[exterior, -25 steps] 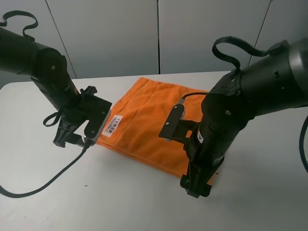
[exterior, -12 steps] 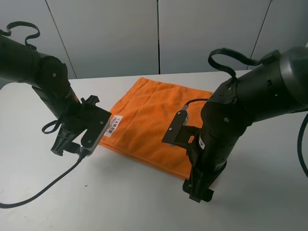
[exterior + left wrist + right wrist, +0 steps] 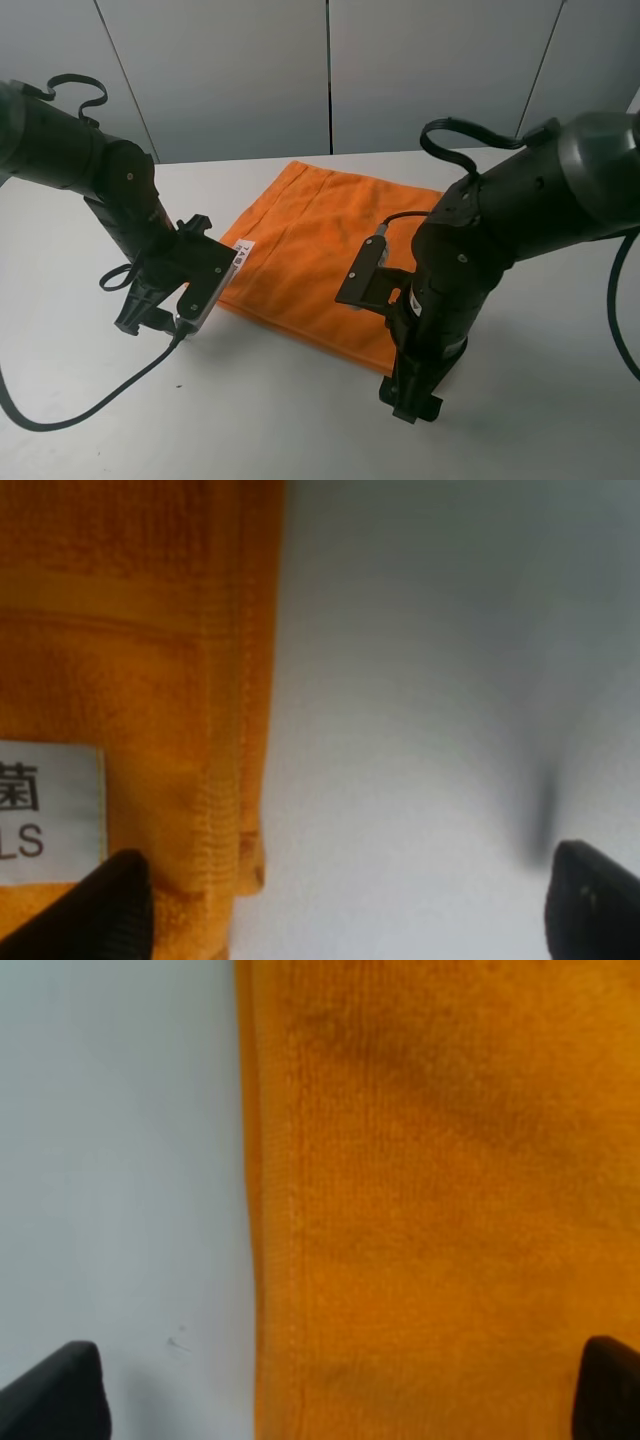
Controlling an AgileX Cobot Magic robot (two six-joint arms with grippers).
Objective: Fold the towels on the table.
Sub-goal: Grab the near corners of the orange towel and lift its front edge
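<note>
**Towel.** One orange towel (image 3: 310, 245) is seen lying flat on the white desk (image 3: 250, 430), at the middle of the desk and towards its far side, between the two arms. A white printed label (image 3: 241, 256) is sewn at the edge nearest the left arm. A stitched hem band is seen along that edge in the left wrist view, and another along the near edge in the right wrist view. No part of the towel is lifted.

**Left pincer.** The left pincer (image 3: 148, 312) is held low at the towel's left corner, pointing down at the desk. Its jaws are spread wide and nothing is gripped. In the left wrist view the left pincer (image 3: 350, 910) straddles the towel's edge: one fingertip (image 3: 105, 905) is over the cloth just beside the label (image 3: 45, 815), and the other is over bare desk. Contact with the cloth cannot be told.

**Right pincer.** The right pincer (image 3: 410, 400) is held low at the towel's near right corner. Its jaws are likewise spread wide and empty. In the right wrist view the right pincer (image 3: 330, 1390) straddles the hem: one fingertip (image 3: 55, 1390) is over bare desk and the other over the towel (image 3: 440, 1200). Contact cannot be told here either.

**Other.** A black cable (image 3: 95, 395) is trailed from the left arm across the desk.
</note>
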